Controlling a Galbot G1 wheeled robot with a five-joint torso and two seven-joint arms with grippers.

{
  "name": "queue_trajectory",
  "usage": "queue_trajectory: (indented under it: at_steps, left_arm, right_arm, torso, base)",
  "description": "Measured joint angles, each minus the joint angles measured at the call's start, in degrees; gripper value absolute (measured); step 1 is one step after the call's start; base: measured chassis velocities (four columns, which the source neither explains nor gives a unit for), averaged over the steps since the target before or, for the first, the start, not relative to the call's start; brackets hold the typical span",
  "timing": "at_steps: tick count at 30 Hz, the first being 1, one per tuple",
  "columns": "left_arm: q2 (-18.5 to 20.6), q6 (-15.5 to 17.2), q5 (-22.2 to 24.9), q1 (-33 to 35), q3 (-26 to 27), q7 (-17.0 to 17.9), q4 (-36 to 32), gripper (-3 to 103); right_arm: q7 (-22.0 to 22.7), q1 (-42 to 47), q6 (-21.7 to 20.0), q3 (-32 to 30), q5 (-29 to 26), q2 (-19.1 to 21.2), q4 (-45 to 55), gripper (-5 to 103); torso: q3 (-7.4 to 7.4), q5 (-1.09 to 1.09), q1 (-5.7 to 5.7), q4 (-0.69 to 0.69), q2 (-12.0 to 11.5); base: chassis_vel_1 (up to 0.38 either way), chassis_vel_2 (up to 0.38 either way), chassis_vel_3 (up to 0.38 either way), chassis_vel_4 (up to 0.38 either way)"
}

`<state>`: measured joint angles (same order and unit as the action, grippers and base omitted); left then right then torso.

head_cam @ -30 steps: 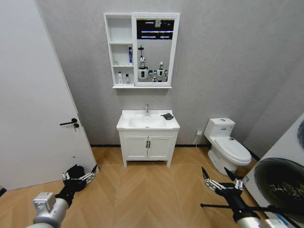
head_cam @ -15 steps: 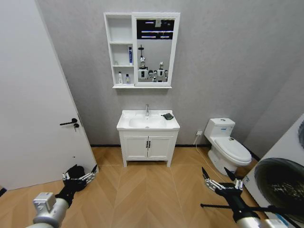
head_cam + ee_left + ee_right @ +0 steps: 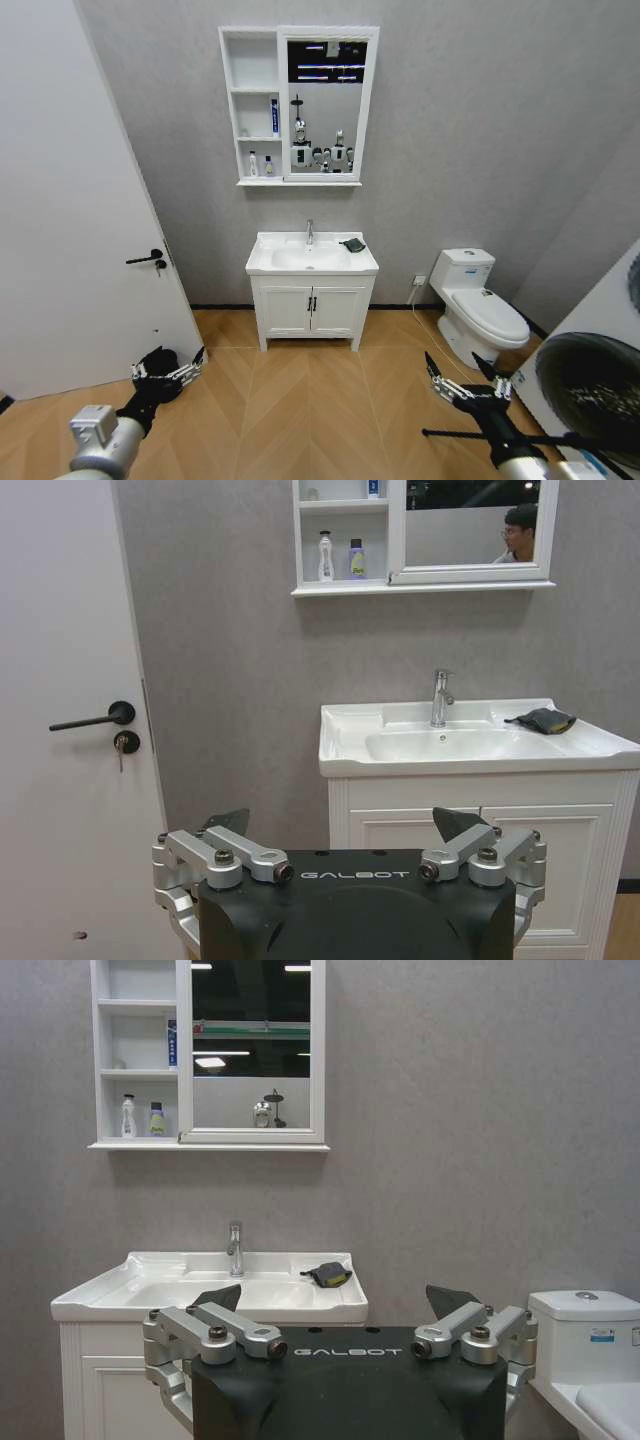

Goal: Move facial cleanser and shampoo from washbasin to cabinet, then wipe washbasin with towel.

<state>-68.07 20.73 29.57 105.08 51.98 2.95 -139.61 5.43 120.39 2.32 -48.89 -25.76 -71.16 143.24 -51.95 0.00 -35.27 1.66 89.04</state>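
I find two bottles [image 3: 340, 558] already on the cabinet [image 3: 253, 105]; towel [image 3: 352, 244] lies unused on washbasin [image 3: 270, 264] rim; left gripper [image 3: 170, 372] and right gripper [image 3: 468, 385] both have jaws spread, empty; wiping outstanding

Two bottles [image 3: 326, 556] in cabinet [image 3: 253, 105], one towel [image 3: 352, 244], one washbasin [image 3: 270, 266]
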Motion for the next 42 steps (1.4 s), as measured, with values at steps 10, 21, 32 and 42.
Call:
queue_trajectory:
  at_steps: [10, 21, 32, 42]
  left_arm:
    - [0.0, 0.0, 0.0, 0.0, 0.0, 0.0, 0.0, 100]
    - [0.0, 0.0, 0.0, 0.0, 0.0, 0.0, 0.0, 100]
    - [0.0, 0.0, 0.0, 0.0, 0.0, 0.0, 0.0, 100]
    - [0.0, 0.0, 0.0, 0.0, 0.0, 0.0, 0.0, 100]
  right_arm:
    - [0.0, 0.0, 0.0, 0.0, 0.0, 0.0, 0.0, 100]
    - [0.0, 0.0, 0.0, 0.0, 0.0, 0.0, 0.0, 100]
    - [0.0, 0.0, 0.0, 0.0, 0.0, 0.0, 0.0, 100]
    - [0.0, 0.0, 0.0, 0.0, 0.0, 0.0, 0.0, 100]
  torso:
    - [0.0, 0.0, 0.0, 0.0, 0.0]
    - [0.0, 0.0, 0.0, 0.0, 0.0]
    - [0.0, 0.0, 0.0, 0.0, 0.0]
    - [0.0, 0.0, 0.0, 0.0, 0.0]
  base:
    - [0.0, 0.0, 0.0, 0.0]
    - [0.0, 0.0, 0.0, 0.0]
    - [0.0, 0.0, 0.0, 0.0]
    - [0.0, 0.0, 0.0, 0.0]
